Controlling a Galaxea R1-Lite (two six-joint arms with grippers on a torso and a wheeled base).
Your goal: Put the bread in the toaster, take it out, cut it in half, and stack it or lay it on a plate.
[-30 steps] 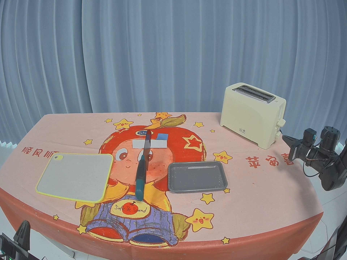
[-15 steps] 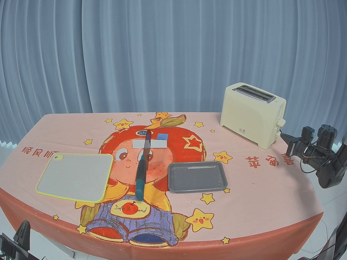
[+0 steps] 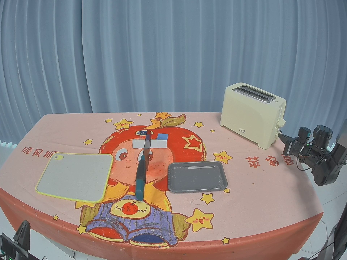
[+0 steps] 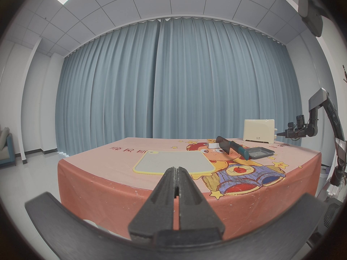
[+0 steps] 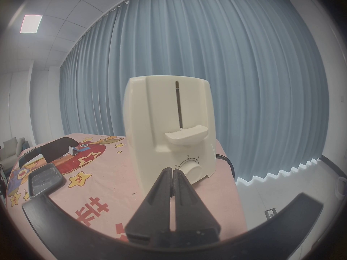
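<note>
A blue curtain (image 3: 162, 44) backs the pink table (image 3: 253, 188). In the head view's lower left corner the left claw (image 3: 24, 224) is clenched. Rightward lie the cutting board (image 3: 75, 177), knife (image 3: 141, 170), grey plate (image 3: 197, 177) and cream toaster (image 3: 252, 114); the right claw (image 3: 281, 137), clenched too, points at the toaster's lever end, apart.

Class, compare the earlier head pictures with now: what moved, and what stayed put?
The right gripper, fingers shut and empty, has edged closer to the lever end of the toaster. Nothing was grasped or released. The knife, cutting board and grey tray stayed put.
</note>
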